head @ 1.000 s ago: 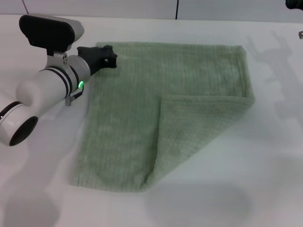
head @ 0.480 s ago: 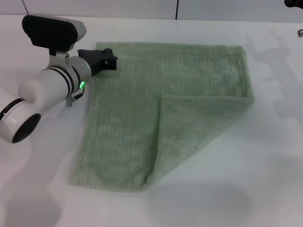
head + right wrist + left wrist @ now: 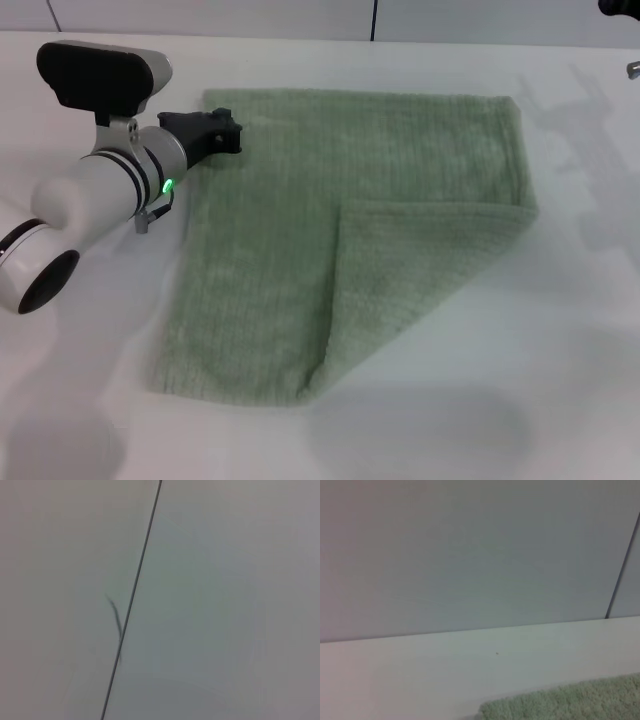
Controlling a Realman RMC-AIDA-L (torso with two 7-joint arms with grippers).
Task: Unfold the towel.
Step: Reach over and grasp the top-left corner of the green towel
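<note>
The pale green towel [image 3: 290, 210] lies flat on the white table [image 3: 560, 330]. Its near right corner is folded over onto the middle as a triangular flap [image 3: 420, 270]. My left gripper [image 3: 226, 129] is low at the towel's far left corner, at its edge. A strip of the towel's edge shows in the left wrist view [image 3: 570, 704]. My right gripper [image 3: 618, 6] is raised at the far right, only a dark bit of it in view, away from the towel.
A grey wall [image 3: 300, 15] with a dark vertical seam [image 3: 374, 18] stands behind the table. The right wrist view shows only that wall and seam [image 3: 131, 600]. Shadows of the right arm fall on the table at the far right [image 3: 590, 120].
My left arm has drawn back slightly to the left, its gripper still at the towel's far left corner. The towel has not moved.
</note>
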